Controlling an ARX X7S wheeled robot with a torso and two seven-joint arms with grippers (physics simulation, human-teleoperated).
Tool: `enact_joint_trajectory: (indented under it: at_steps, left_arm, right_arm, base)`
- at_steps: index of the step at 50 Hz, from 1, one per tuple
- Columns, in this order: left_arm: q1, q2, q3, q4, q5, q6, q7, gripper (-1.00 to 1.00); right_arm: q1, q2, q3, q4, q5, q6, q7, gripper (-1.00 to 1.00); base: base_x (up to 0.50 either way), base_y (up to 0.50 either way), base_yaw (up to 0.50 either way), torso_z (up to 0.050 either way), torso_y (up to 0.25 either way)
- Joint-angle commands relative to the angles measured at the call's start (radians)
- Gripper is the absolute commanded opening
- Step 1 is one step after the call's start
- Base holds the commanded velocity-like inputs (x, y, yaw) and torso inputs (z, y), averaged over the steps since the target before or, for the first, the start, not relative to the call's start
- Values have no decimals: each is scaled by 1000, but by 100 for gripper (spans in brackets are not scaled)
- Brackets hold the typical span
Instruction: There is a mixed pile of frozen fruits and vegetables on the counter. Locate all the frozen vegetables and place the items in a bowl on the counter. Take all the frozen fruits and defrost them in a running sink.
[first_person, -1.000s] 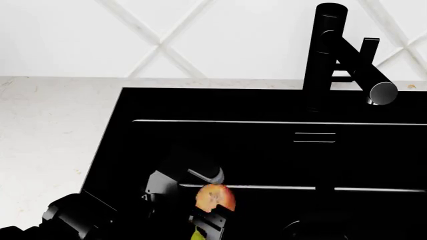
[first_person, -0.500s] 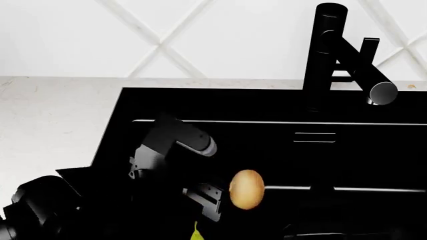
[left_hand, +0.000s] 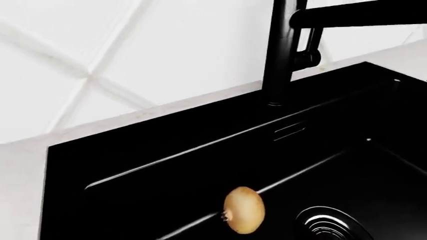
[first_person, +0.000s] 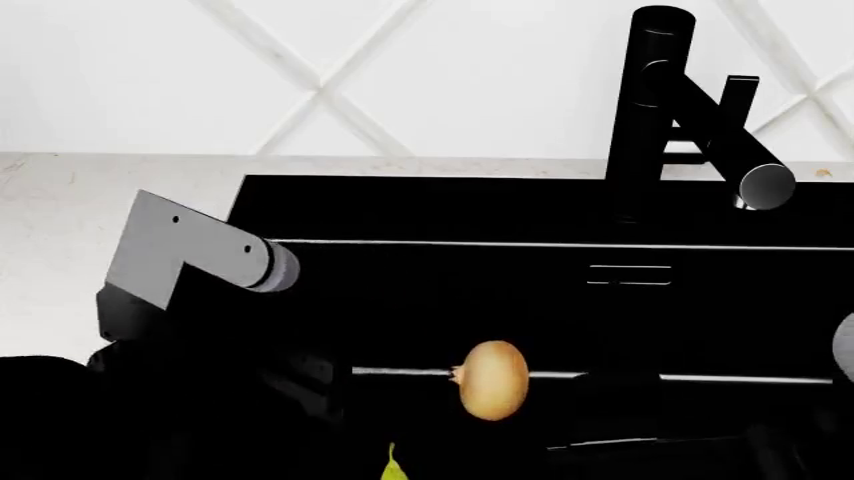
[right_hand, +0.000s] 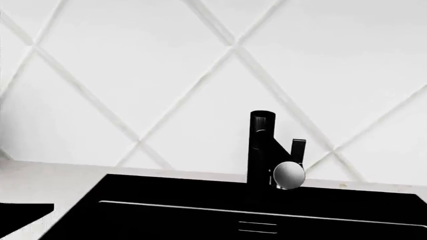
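Note:
The round tan-orange frozen fruit (first_person: 494, 380) (left_hand: 243, 210) lies loose on the floor of the black sink (first_person: 534, 215) (left_hand: 167, 165) (right_hand: 167, 195), beside the drain (left_hand: 330, 225). The tip of the yellow pear (first_person: 391, 466) shows at the head view's lower edge. My left gripper (first_person: 314, 372) is drawn back to the left of the round fruit, apart from it and holding nothing; its dark fingers barely show against the basin. The black faucet (first_person: 661, 100) (left_hand: 280, 50) (right_hand: 261, 150) stands behind the sink. The frozen vegetables and the bowl are out of view. My right gripper is not seen.
The white counter (first_person: 80, 230) (right_hand: 40, 175) runs left of and behind the sink, under a white tiled wall (first_person: 334, 70). My left arm's grey link (first_person: 187, 255) rises over the sink's left rim. A sliver of my right arm (first_person: 845, 345) shows at the right edge.
My left gripper let go of the round fruit, which now lies in the sink. The left arm has pulled back to the left and upward, away from the fruit.

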Motion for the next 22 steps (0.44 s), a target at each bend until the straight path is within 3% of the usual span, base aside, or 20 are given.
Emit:
enact_joint_trajectory:
  at_steps: [1, 13, 22]
  left_arm:
    - [8, -191, -42, 264, -15, 35, -164, 100]
    - [41, -281, -71, 376, -17, 94, -248, 100]
    - [32, -347, -92, 447, -28, 102, -293, 100]
  right_arm:
    - [32, -22, -13, 10, 12, 31, -1, 100]
    - [35, -45, -28, 39, -11, 53, -17, 100]
    - [-52, -20, -10, 45, -70, 13, -35, 100]
  base:
    - [0, 0, 0, 0, 0]
    - [0, 0, 0, 0, 0]
    - [0, 0, 0, 0, 0]
